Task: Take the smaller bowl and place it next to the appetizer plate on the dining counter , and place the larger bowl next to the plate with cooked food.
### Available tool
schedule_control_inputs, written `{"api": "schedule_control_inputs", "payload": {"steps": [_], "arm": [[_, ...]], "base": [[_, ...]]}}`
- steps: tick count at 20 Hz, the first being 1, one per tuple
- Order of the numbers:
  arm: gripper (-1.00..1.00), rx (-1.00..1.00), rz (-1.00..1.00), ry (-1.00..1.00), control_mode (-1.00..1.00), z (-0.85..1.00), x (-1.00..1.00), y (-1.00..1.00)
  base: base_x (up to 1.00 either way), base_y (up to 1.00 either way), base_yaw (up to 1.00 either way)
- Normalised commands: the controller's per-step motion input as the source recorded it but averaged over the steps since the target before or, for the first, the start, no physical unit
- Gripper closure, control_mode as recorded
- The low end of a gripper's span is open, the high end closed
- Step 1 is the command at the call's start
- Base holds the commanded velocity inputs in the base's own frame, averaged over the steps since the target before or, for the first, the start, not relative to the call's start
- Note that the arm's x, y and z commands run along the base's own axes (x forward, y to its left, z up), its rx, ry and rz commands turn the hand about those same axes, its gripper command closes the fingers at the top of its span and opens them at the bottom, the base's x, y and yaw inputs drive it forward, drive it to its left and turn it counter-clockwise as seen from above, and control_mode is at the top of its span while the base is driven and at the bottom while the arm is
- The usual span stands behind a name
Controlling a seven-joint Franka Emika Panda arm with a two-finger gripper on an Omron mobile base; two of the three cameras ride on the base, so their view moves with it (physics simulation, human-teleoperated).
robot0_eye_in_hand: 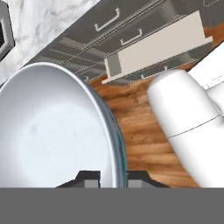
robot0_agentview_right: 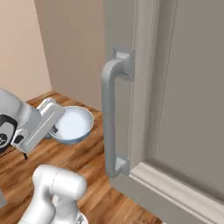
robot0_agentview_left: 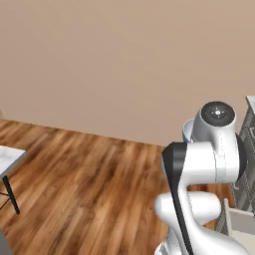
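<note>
- The hand (robot0_eye_in_hand: 113, 178) is closed on the smaller bowl (robot0_eye_in_hand: 52, 131): in the hand view its two dark finger tips rise at the bottom, one on the inside of the bowl's wall and one on the outside, with the light rim pinched between them.
- In that view the bowl's pale, smooth inside faces the camera, and the blue-tinted outer wall shows as a thin curved edge just beside the outer finger tip (robot0_eye_in_hand: 139, 177).
- In the right base view the same bowl (robot0_agentview_right: 74, 124) hangs in the air above the wooden floor (robot0_agentview_right: 87, 162), gripped at its near-left rim by the hand (robot0_agentview_right: 53, 127); the bowl is tilted a little, its opening turned up and toward the camera.
- It touches nothing but the hand.
- Just to the right of the bowl in that view stands a tall grey cabinet door (robot0_agentview_right: 175, 100) with a long vertical handle (robot0_agentview_right: 109, 118).
- Beyond the bowl, the hand view shows grey drawer fronts (robot0_eye_in_hand: 131, 30), one drawer (robot0_eye_in_hand: 157, 46) pulled open, and a white marble bench top (robot0_eye_in_hand: 48, 22) with grey veins at the upper left.
- In the left base view the white arm (robot0_agentview_left: 204, 174) rises at the lower right over the wooden floor, with a plain beige wall (robot0_agentview_left: 124, 64) behind.
</note>
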Motion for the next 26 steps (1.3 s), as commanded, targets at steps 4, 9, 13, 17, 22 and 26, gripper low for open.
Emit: {"api": "schedule_control_inputs", "payload": {"steps": [4, 9, 13, 17, 22, 26], "arm": [[1.0, 0.0, 0.0, 0.0, 1.0, 0.0, 0.0, 0.0], [1.0, 0.0, 0.0, 0.0, 1.0, 0.0, 0.0, 0.0], [1.0, 0.0, 0.0, 0.0, 1.0, 0.0, 0.0, 0.0], [1.0, 0.0, 0.0, 0.0, 1.0, 0.0, 0.0, 0.0], [1.0, 0.0, 0.0, 0.0, 1.0, 0.0, 0.0, 0.0], [1.0, 0.0, 0.0, 0.0, 1.0, 0.0, 0.0, 0.0]], "base": [[0.06, 0.0, 0.8], [0.81, -0.02, 0.63], [1.0, -0.29, 0.6], [1.0, -0.33, 0.58], [1.0, -0.62, 0.48], [0.96, -0.76, 0.51]]}}
